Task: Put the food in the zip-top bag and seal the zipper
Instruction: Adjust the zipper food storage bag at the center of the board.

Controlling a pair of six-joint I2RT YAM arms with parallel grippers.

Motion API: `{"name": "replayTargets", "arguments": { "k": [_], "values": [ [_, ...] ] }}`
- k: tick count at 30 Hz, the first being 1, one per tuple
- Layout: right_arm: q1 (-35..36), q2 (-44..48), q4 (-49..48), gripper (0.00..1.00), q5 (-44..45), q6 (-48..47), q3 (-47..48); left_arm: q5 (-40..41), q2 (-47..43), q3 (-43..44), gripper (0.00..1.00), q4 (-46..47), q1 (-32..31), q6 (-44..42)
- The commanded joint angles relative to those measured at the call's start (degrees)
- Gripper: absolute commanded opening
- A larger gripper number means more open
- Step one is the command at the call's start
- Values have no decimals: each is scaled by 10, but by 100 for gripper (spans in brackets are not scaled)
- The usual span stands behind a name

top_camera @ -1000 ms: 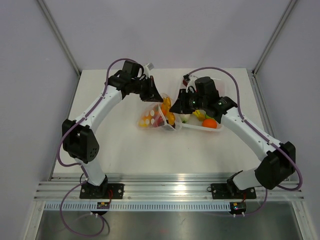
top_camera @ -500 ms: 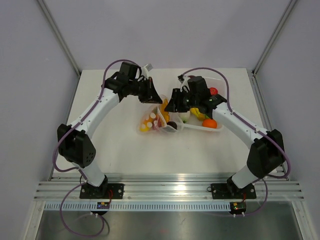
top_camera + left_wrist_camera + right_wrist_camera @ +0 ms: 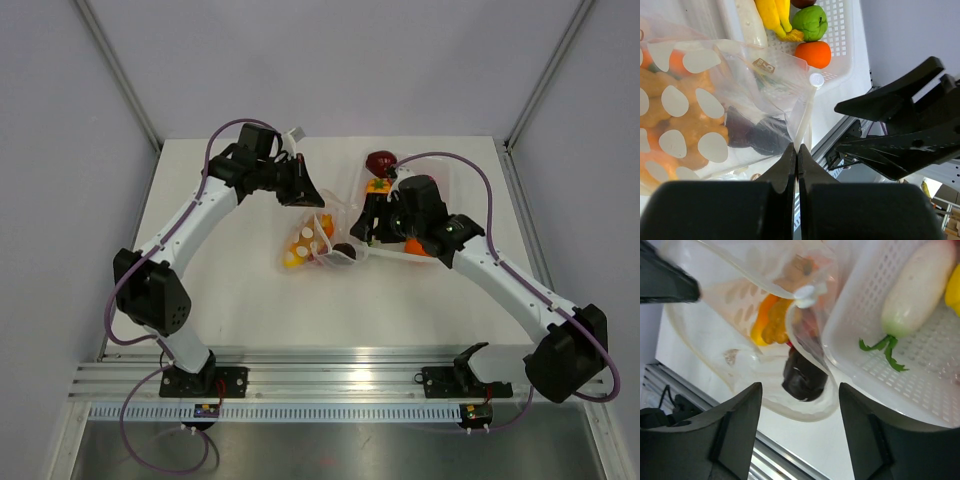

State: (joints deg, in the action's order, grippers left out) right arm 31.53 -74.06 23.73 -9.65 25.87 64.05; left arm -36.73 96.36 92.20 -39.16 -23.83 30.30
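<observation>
Top external view: a white desk (image 3: 240,290) carries a clear bag (image 3: 318,240) patterned with white blotches at its middle, and a white tray (image 3: 440,185) touches the bag's right side. Both arms reach in over them. This view shows a dark red piece (image 3: 380,162) by the tray's far end. The left wrist view adds what the overhead hides. The left jaws are pressed fully together, pinching the bag's thin mouth edge, and the tray holds yellow bananas (image 3: 772,15), a green piece (image 3: 810,22) and an orange (image 3: 812,54). In the right wrist view, the right jaws stand wide apart with nothing in them. They hover over a dark purple piece (image 3: 805,375) that lies inside the bag near orange-yellow pieces (image 3: 767,320). A white radish (image 3: 920,290) with green leaves lies in the tray.
</observation>
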Motion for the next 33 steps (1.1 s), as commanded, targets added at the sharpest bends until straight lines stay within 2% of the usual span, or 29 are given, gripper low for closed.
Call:
{"name": "replayTargets", "arguments": {
  "k": [1,7,9,10,12,14,15,21,25,29,33],
  "values": [
    [5,-6,13,72,31,12,-35,-23,-40,-1,0,25,0,0],
    [5,-32,-28,72,19,44,-69,-20,-44,-4,0,22,0,0],
    [5,-43,-38,65,10,45,-67,-19,-46,-4,0,21,0,-1],
    [5,-46,-40,59,8,45,-63,-19,-46,-4,0,20,0,-1],
    [6,-43,-57,34,-3,48,-60,-19,-47,-4,0,18,0,-2],
    [7,-38,-68,17,-5,49,-50,-15,-48,-7,0,16,0,-6],
    [8,-38,-69,1,-10,48,-44,-12,-48,-8,0,10,0,-9],
    [35,-78,-52,0,-32,31,50,27,-48,9,0,-29,2,-40],
    [47,-87,-61,0,-52,32,115,89,-51,53,0,-78,5,-73],
    [47,-89,-72,0,-61,39,117,150,-63,65,0,-120,5,-96],
    [45,-128,-43,0,-17,23,100,188,-60,41,0,-127,7,-111]
  ]
}}
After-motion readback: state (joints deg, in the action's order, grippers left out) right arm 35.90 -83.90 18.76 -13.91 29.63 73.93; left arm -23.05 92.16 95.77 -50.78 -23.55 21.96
